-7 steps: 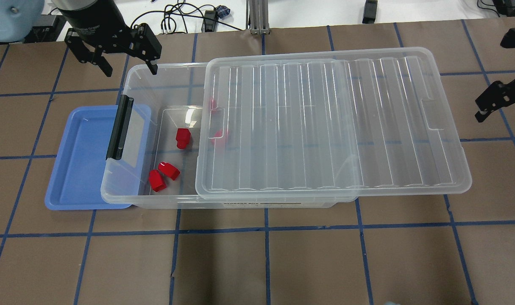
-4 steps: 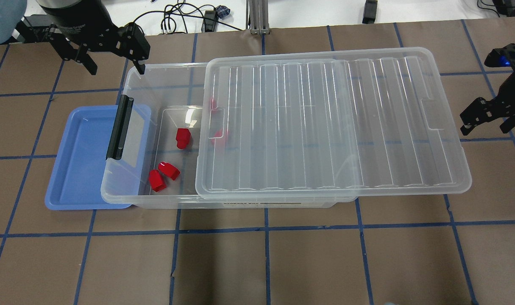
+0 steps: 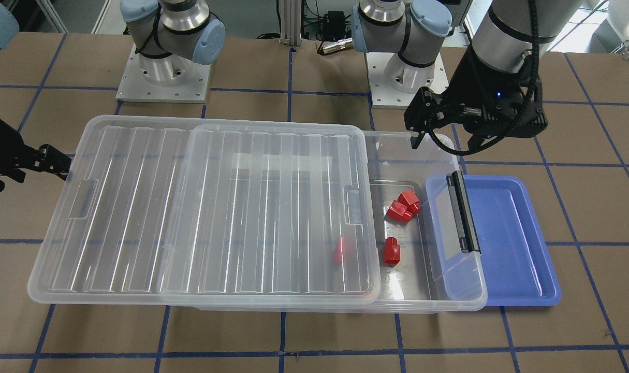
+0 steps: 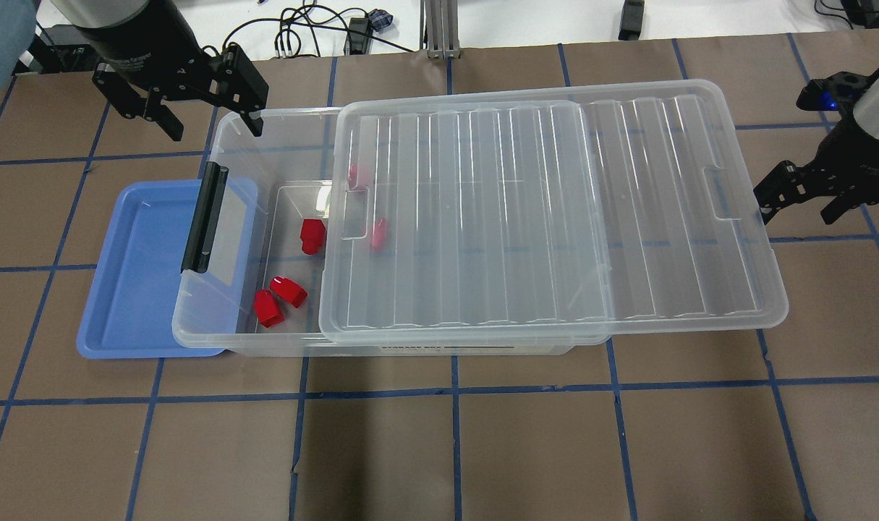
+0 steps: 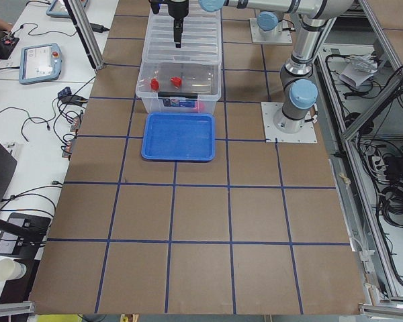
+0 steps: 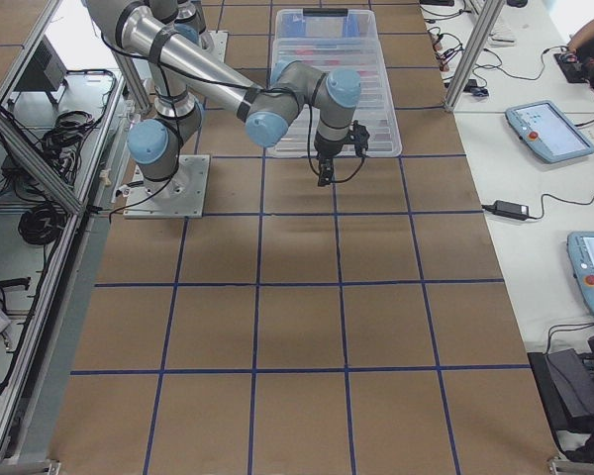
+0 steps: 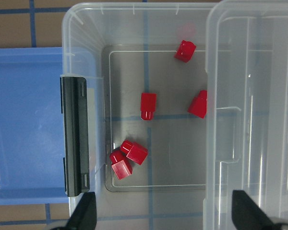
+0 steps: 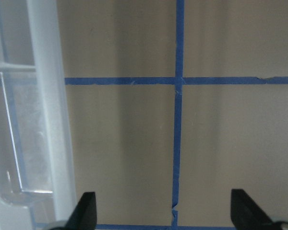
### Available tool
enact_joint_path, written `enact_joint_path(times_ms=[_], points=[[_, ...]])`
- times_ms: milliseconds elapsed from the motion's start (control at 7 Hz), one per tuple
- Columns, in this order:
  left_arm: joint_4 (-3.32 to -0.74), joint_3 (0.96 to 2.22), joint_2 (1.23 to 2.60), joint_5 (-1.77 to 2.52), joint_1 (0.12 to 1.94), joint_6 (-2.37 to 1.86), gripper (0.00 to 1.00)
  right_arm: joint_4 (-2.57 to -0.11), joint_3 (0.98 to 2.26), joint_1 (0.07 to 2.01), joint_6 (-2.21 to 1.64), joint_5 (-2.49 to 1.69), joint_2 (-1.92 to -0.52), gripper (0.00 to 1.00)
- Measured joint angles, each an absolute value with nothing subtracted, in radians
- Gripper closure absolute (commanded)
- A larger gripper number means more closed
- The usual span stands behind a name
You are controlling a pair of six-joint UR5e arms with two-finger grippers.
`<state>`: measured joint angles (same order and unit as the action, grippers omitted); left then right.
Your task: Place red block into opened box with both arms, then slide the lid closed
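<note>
The lid (image 4: 555,217) had been slid leftward over the box (image 4: 287,137), though its latch end was left uncovered. The left gripper (image 4: 215,130) was held above the box's far left corner, fingers spread. Red blocks (image 4: 311,236) were seen lying inside the box. The right gripper (image 4: 797,215), fingers apart, was positioned just beside the lid's right edge.

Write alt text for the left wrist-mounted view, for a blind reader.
Five red blocks lie on the floor of the clear box, one at the edge of the lid that covers its right part. A black latch bar sits at the box's left end above a blue tray, and the left gripper's open fingertips show at the bottom edge.
</note>
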<state>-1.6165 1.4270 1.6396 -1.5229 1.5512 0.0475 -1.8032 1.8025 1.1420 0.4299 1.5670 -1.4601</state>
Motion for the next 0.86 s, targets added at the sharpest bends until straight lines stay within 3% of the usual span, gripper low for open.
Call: enact_joint_path(times_ms=[857], points=[[-1.625,1.486,1.601,-1.515,1.543,0.096,0.0,-1.851,1.803,1.335,0.23,1.568,-1.456,0.0]])
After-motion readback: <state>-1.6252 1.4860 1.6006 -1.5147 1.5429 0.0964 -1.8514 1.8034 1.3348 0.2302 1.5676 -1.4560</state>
